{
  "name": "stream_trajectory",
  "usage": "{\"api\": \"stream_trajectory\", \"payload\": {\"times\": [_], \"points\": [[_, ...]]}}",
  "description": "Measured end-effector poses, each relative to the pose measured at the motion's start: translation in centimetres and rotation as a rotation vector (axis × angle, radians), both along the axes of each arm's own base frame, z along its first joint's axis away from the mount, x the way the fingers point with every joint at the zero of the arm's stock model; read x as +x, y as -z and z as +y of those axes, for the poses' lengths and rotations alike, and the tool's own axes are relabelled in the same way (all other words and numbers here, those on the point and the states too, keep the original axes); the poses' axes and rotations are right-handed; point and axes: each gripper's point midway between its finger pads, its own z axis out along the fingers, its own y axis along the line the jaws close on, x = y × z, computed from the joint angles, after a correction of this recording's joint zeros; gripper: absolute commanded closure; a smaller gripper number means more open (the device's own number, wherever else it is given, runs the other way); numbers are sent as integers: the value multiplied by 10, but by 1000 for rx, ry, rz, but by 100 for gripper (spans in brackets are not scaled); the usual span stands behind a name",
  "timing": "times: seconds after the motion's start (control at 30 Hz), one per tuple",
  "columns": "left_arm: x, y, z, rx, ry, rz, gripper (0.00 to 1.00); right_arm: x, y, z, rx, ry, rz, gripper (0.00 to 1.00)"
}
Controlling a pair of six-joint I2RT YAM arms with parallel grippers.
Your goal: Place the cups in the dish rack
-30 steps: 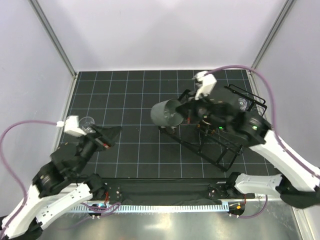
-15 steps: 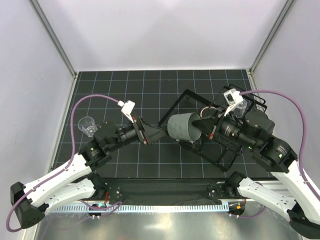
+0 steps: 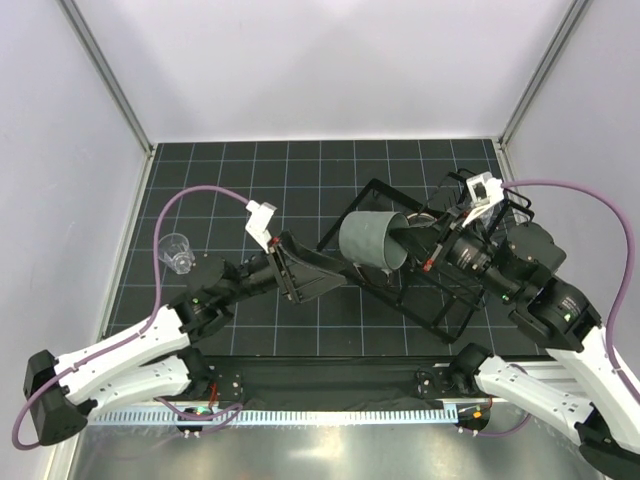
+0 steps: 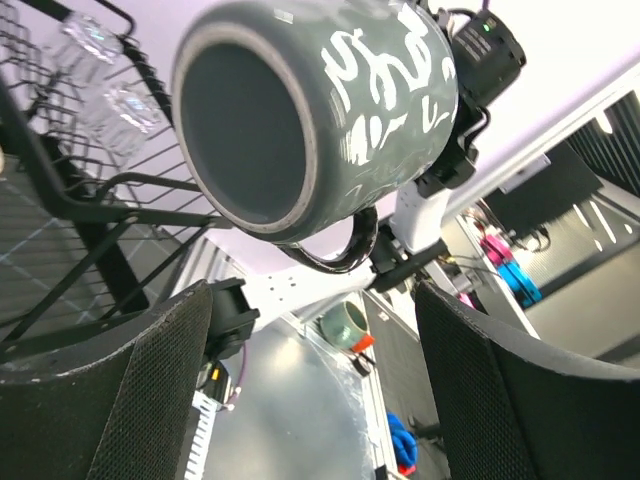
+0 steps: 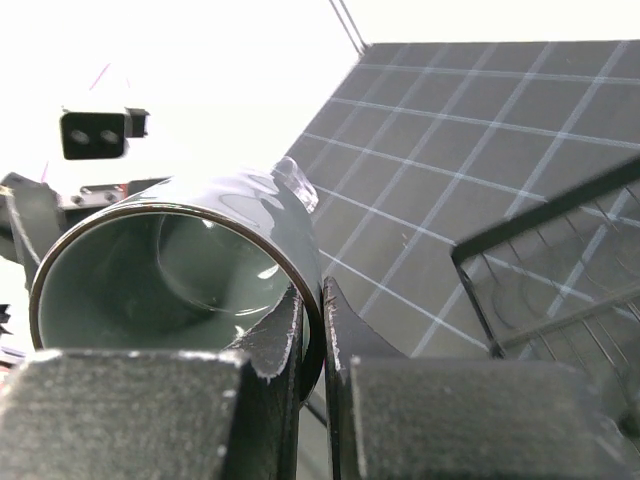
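Black gridded mat (image 3: 250, 170), pale walls (image 3: 320, 70). The right gripper (image 5: 312, 305) pinches the rim of the grey mug (image 3: 368, 240); the left gripper (image 3: 332, 272), spread wide, seemingly just clears its base.

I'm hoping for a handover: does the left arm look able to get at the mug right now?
Probably yes: the left tool is open and pointed toward the mug, whose base end is free, with nothing between; the right tool pinches only the rim.
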Motion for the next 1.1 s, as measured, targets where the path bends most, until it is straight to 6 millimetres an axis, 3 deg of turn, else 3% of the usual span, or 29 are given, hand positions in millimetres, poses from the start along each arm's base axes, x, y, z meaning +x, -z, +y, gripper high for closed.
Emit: {"api": "stream_trajectory", "payload": {"times": [0.17,0.47,0.73,0.83,0.93,0.97,1.1], "points": [[-7,-3,-15,-5,64,-17,18,0,-15,6,83,-22,-63,96],[-23,-12,-40,-77,154,-41,18,-8,-17,12,210,-75,-154,96],[-29,-35,-57,-148,196,-73,35,-9,-22,15,308,-92,-221,96],[-30,-40,-59,-164,202,-76,46,-12,-28,14,340,-101,-248,96],[-30,-43,-59,-173,204,-75,63,-14,-31,13,362,-106,-256,96],[-30,-43,-59,-175,204,-74,99,-15,-32,12,368,-107,-258,96],[-35,-43,-60,-179,220,-62,100,-23,-33,7,382,-118,-272,96]]}}
